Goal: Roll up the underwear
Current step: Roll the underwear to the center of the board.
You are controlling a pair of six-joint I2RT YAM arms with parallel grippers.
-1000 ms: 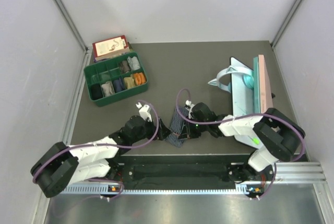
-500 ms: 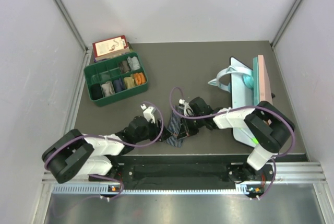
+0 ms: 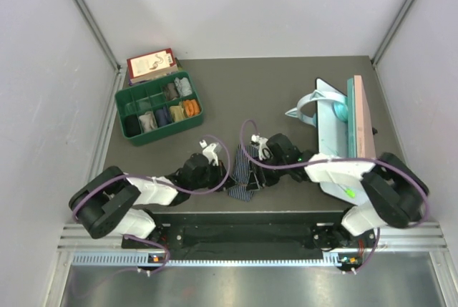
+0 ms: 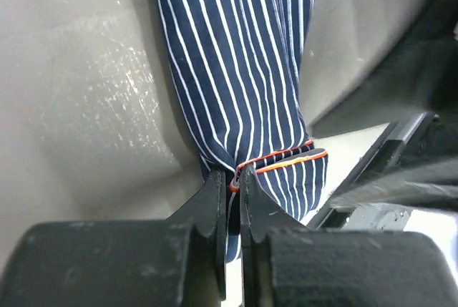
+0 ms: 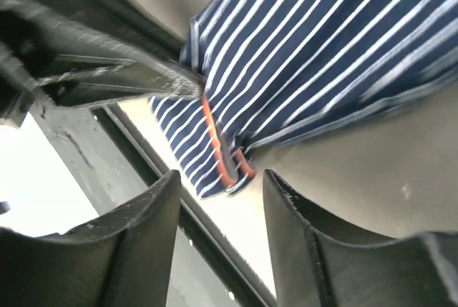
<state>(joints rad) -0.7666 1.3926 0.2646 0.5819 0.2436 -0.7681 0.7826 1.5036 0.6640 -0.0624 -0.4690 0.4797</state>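
At the far left of the table (image 3: 286,85), a green sorting tray (image 3: 123,106) is sitting with small rolled cloths in its compartments, and a printed box (image 3: 150,62) is lying just behind it.

Moving right, your left gripper (image 3: 220,176) is reaching in low across the table toward the middle. In the left wrist view, that gripper (image 4: 230,182) is squeezing its jaws nearly together on the orange waistband of the striped underwear (image 4: 236,56), pinching the cloth at one folded corner. The rest of the garment is stretching away from the fingertips as a long, narrow band.

The striped underwear (image 3: 244,178) is lying between your two grippers, close to the front edge of the table, with its waistband end toward the arm bases.

Your right gripper (image 3: 260,169) is sitting just beside the cloth on its right. In the right wrist view, that gripper (image 5: 220,182) is holding its jaws wide apart and gripping nothing. The orange waistband end of the underwear (image 5: 322,49) is showing in the gap between them.

Further right, a pale blue and pink board (image 3: 343,124) is standing near the table's edge.
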